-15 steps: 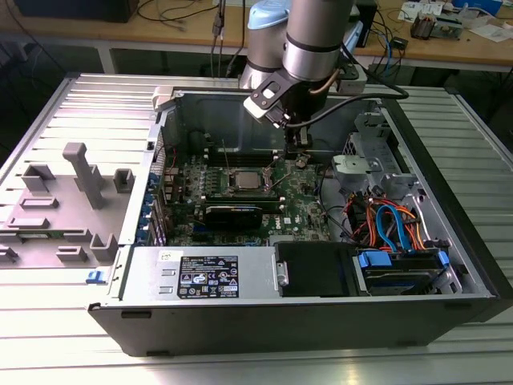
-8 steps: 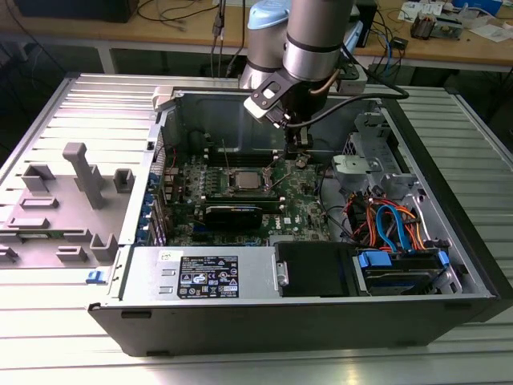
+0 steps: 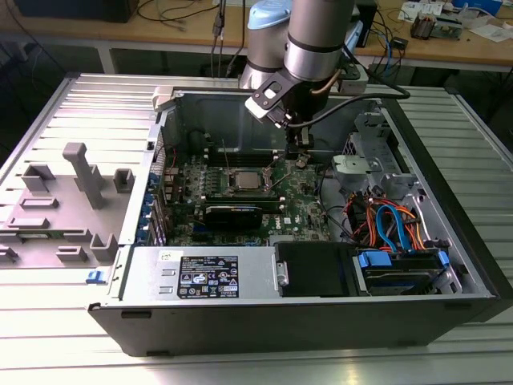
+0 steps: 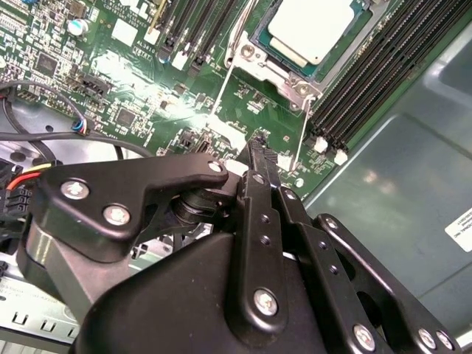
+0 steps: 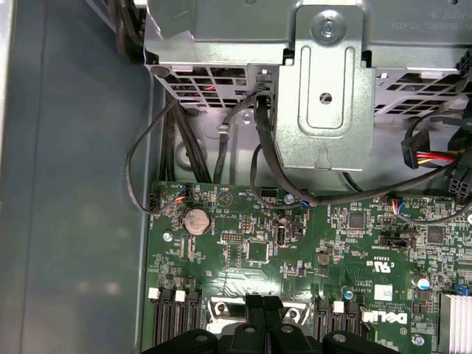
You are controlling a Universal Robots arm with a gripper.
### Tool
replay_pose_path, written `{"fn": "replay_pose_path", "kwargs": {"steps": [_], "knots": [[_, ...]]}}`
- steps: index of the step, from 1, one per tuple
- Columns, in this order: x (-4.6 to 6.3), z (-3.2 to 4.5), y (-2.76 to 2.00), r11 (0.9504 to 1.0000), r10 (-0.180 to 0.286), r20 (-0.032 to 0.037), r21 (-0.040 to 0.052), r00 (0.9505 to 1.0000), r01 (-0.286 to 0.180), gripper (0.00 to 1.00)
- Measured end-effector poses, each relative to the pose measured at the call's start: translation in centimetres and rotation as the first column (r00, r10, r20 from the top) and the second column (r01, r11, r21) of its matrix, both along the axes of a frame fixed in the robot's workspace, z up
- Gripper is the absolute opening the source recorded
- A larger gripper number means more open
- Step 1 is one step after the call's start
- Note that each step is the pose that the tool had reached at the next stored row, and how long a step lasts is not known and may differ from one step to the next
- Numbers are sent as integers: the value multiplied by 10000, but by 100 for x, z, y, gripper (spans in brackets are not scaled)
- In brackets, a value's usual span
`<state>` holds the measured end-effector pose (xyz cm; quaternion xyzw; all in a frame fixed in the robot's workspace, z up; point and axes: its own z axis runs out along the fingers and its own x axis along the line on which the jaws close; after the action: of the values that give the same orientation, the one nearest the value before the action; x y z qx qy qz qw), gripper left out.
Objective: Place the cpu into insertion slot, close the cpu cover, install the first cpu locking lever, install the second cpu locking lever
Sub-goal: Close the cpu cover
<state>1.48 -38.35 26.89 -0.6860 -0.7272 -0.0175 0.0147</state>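
The cpu (image 4: 310,26) lies in the insertion slot (image 4: 291,81), grey top showing. The gripper (image 4: 257,146) hangs over the green board (image 5: 243,221), just to the exterior view's right of the slot. Its fingers (image 5: 254,313) are pressed together on nothing, apart from the cpu.

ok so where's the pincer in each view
exterior view: pincer below the arm's wrist, inside the case, just to the exterior view's right of the cpu.
second wrist view: pincer tip aimed toward the cpu.
first wrist view: pincer between two memory slot banks.
shared landmark: green board.
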Motion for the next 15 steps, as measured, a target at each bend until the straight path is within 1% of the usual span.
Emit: {"fn": "replay_pose_path", "kwargs": {"steps": [2, 3, 5, 7, 11, 15], "knots": [[28, -3, 0, 10000, 0, 1, 1, 10000, 0, 11], [66, -8, 0, 10000, 1, 0, 0, 10000, -1, 11], [89, -13, 0, 10000, 0, -1, 0, 10000, 0, 11], [129, -41, 1, 10000, 0, 0, 0, 10000, 0, 11], [169, -80, 4, 10000, 1, -1, 0, 10000, -1, 11], [182, -121, 6, 10000, -1, 0, 0, 10000, 1, 11]]}}
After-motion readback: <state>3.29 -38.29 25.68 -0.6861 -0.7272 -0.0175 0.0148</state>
